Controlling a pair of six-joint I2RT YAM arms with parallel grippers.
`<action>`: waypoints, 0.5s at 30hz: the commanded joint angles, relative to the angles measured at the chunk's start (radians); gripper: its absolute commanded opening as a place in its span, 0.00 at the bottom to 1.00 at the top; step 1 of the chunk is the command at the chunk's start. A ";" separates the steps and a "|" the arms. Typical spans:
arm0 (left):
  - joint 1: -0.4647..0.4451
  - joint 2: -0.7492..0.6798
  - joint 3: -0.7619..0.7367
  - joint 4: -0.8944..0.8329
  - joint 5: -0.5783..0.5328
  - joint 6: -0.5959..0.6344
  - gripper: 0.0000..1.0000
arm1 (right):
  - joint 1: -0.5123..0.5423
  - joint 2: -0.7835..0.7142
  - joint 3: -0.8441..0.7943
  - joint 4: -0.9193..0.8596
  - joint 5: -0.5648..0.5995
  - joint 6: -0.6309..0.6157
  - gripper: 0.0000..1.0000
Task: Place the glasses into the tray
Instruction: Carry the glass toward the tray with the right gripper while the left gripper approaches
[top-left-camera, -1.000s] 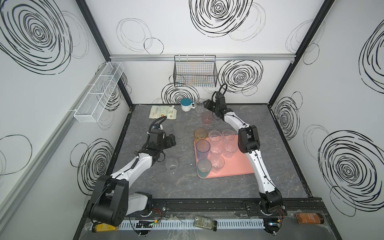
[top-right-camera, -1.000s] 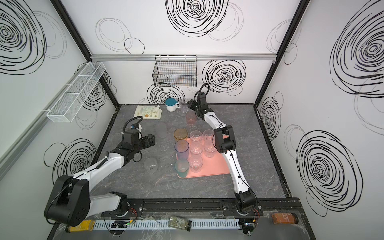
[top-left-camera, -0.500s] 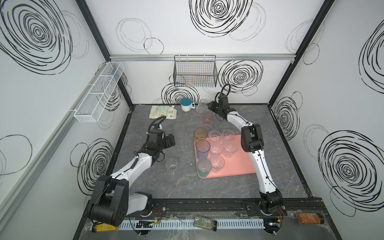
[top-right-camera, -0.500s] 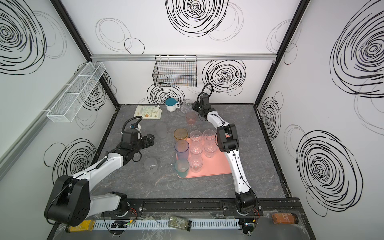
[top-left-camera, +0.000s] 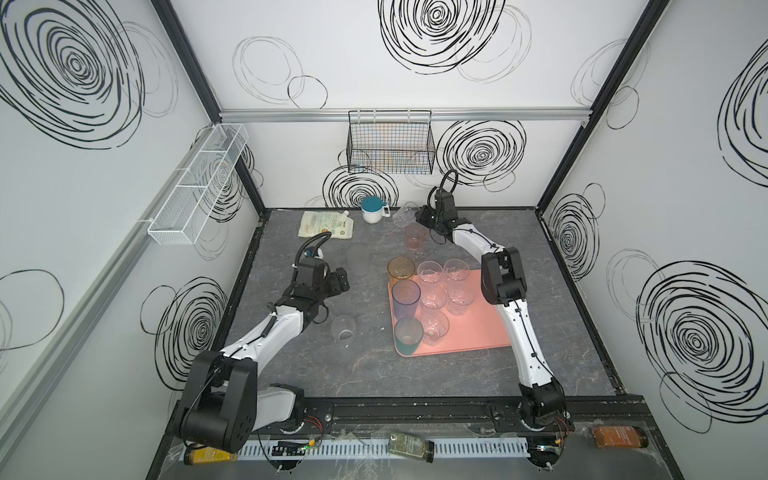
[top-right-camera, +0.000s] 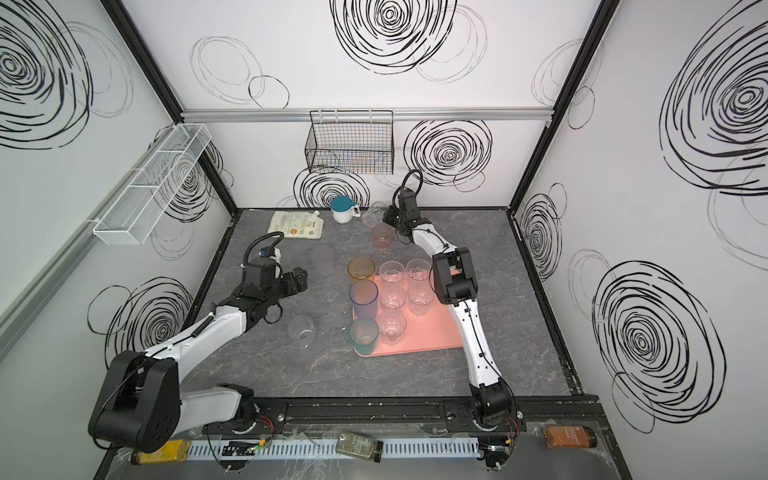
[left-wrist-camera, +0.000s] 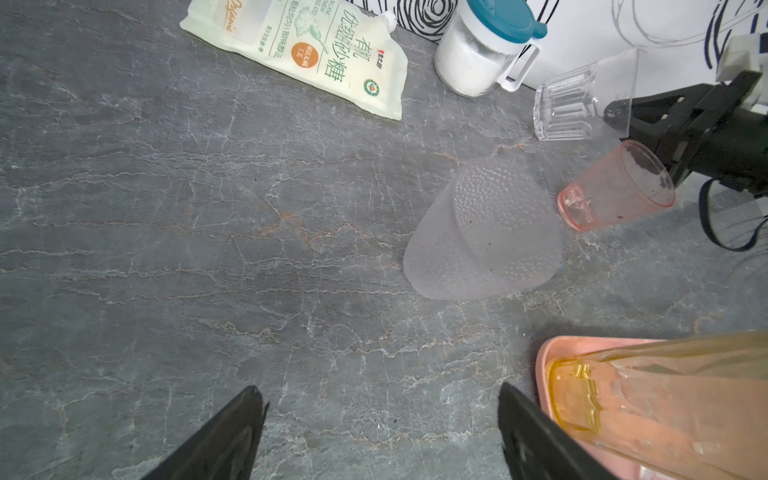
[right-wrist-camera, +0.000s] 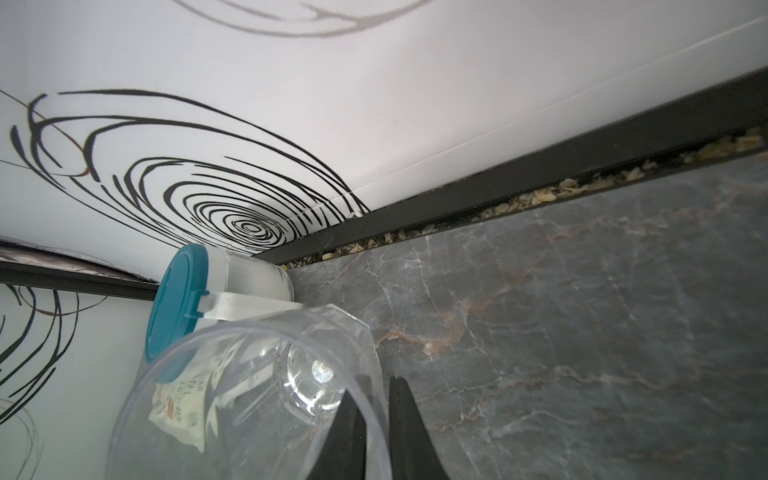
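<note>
Glasses (top-left-camera: 432, 297) were seen standing on the pink tray (top-left-camera: 478, 332) — eight, clear and tinted. A clear ribbed glass (right-wrist-camera: 249, 395) was held tilted beside the lidded mug (right-wrist-camera: 183, 307), its rim pinched by the closed right gripper (right-wrist-camera: 376, 386). The left gripper (left-wrist-camera: 379, 388) was spread wide and empty over the table (left-wrist-camera: 166, 249), facing a frosted glass (left-wrist-camera: 484, 228) standing upright — a pink glass (left-wrist-camera: 615, 187) stood nearby.
</note>
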 joint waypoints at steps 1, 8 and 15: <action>0.009 -0.018 0.014 0.021 -0.014 0.010 0.91 | -0.003 -0.054 -0.049 0.050 -0.028 0.009 0.10; 0.006 -0.036 0.010 0.026 -0.020 0.001 0.91 | -0.025 -0.269 -0.283 0.174 -0.052 0.032 0.04; -0.008 -0.093 -0.001 0.024 -0.055 -0.004 0.91 | -0.066 -0.439 -0.454 0.206 -0.044 0.035 0.02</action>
